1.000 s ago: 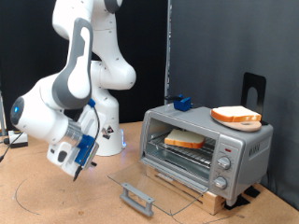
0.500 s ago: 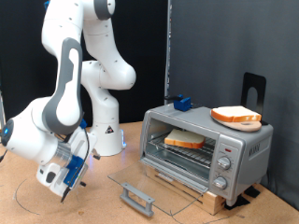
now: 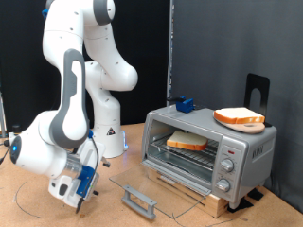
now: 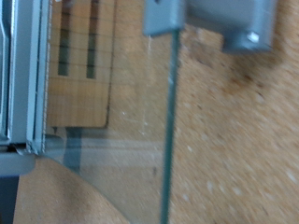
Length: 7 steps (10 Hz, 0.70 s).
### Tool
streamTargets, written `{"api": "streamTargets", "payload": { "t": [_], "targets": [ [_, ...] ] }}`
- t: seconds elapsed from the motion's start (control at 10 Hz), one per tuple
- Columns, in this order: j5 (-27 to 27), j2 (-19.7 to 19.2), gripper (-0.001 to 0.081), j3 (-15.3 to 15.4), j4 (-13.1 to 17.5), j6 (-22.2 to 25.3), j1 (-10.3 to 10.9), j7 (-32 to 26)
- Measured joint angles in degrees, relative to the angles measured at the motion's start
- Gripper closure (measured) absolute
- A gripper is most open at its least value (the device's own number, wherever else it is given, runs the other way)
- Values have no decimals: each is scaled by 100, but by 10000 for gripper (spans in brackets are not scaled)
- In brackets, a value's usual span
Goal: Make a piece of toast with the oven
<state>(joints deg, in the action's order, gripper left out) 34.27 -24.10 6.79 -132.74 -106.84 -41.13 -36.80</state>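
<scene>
— Where's the bread?
— One pale, brown-crusted slice of toast (image 3: 192, 142) lies on the rack inside the boxy silver toaster oven (image 3: 210, 148), well beyond the gripper (image 3: 83, 184); a twin slice sits on the round pinkish-tan plate (image 3: 239, 118) on top.
— The door?
— The glass drop-down door (image 3: 142, 184) lies flat, just beside the gripper. The wrist view shows its edge and grey bar handle (image 4: 220, 22) close up.
— Fingers?
— Cannot tell; nothing visibly held. Bare tabletop (image 3: 38, 203) surrounds them.

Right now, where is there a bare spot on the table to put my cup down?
The wooden table is bare at the exterior view's bottom left, between the claw and the picture's edge. It is crowded by the oven: its glass door lies open flat in front, one slice sits inside, and a pinkish-tan plate tops it.
</scene>
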Motion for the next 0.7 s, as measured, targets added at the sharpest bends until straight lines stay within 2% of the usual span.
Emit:
{"api": "streamTargets", "payload": {
  "t": [0.5,0.6,0.7],
  "targets": [
    [174,-3,-1,320,-395,-53,206,67],
    [214,9,-1,359,-463,-12,216,68],
    [232,44,-1,375,-486,244,210,68]
  ]
}}
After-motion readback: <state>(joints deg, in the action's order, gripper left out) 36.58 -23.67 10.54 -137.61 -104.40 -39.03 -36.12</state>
